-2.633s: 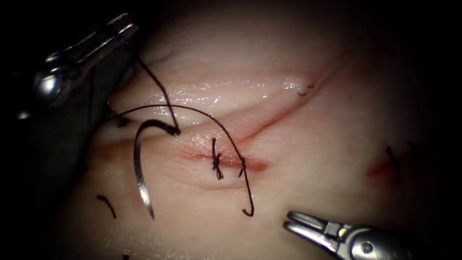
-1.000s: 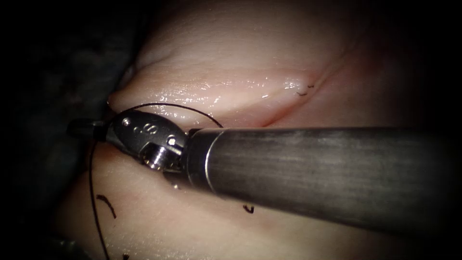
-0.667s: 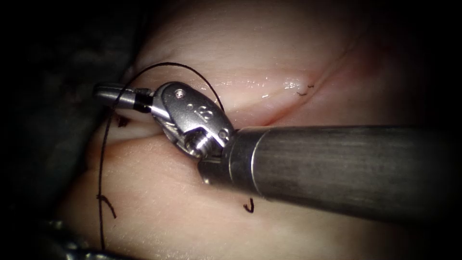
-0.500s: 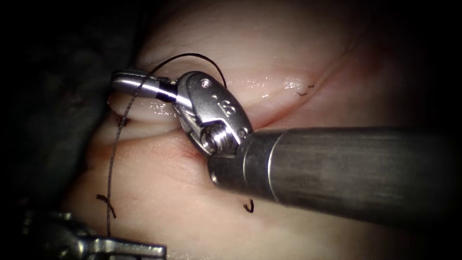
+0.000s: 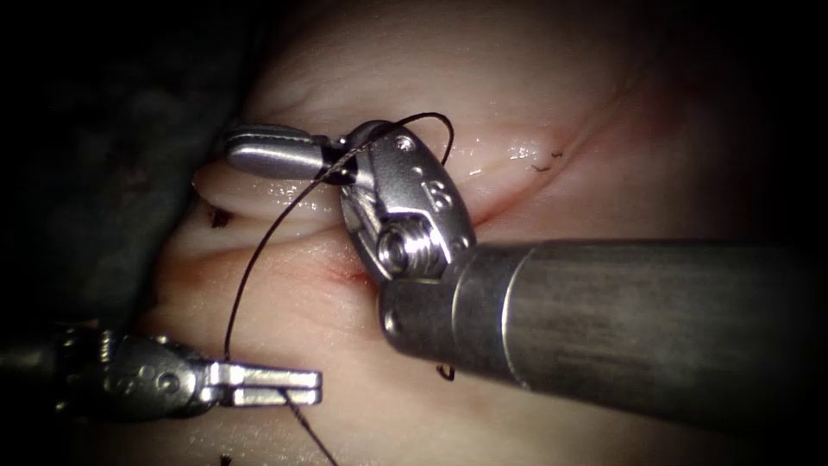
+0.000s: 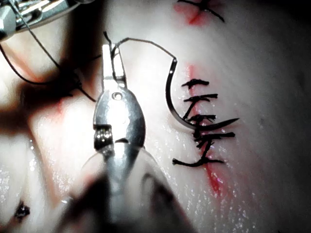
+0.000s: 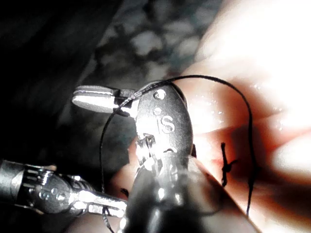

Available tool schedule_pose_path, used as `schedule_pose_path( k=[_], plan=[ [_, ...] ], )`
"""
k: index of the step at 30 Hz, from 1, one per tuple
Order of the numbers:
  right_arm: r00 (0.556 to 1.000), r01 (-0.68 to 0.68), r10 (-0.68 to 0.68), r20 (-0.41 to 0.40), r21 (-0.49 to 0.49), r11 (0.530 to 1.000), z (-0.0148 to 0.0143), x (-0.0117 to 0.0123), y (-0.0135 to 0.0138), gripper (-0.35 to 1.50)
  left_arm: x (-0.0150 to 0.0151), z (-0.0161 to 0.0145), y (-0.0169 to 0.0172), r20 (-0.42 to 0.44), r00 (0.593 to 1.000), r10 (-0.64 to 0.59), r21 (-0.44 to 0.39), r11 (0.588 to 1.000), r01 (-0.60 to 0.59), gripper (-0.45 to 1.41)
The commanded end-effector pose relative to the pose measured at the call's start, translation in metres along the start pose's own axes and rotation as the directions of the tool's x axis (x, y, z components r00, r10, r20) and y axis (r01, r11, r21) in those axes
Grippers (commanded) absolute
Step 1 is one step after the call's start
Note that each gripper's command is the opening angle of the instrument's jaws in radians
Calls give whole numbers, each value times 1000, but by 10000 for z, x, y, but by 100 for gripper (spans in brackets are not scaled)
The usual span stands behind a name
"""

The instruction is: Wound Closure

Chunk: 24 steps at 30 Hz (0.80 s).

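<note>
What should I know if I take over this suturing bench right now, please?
Left tool: shut on the thread, which runs up to the right tool.
Right tool: jaws shut, gripping nothing I can see; the thread crosses them near their base.
Needle: free, lying on the tissue by the stitches; no tool holds it.
Done: several stitches across the cut.
Left: this thread hangs loose, not yet tied or cut.

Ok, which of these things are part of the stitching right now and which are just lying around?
In use: left tool, jaws shut on thread; right tool, jaws shut, thread looped round it; needle, unheld, lying on tissue.
Lying about: cut thread ends; red fluid.
</note>
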Motion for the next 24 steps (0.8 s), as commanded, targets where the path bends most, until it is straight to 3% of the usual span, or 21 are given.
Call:
schedule_pose_path(
  k=[1, 5, 8, 18, 24],
  plan=[
    [1000, 7, -8, 26, 49, 999, 0, -6, -7, -35, -9, 5, -1, 3, 1000, -6, 1, 1000, 6, -45],
    [998, 29, -34, 49, 99, 995, -5, 0, -18, -35, -17, 7, -20, 15, 1000, -18, 27, 999, 18, -45],
    [992, 31, -54, 111, 200, 979, -13, 5, -27, -35, -24, 8, -36, 20, 999, -30, 39, 999, 29, -45],
    [958, 16, -94, 271, 276, 961, -47, 20, -47, -35, -43, 7, -102, 68, 997, -45, 140, 990, 35, -45],
    [931, 12, -126, 343, 315, 949, -55, 11, -53, -35, -43, 7, -134, 91, 994, -61, 185, 982, 43, -45]
  ],
)
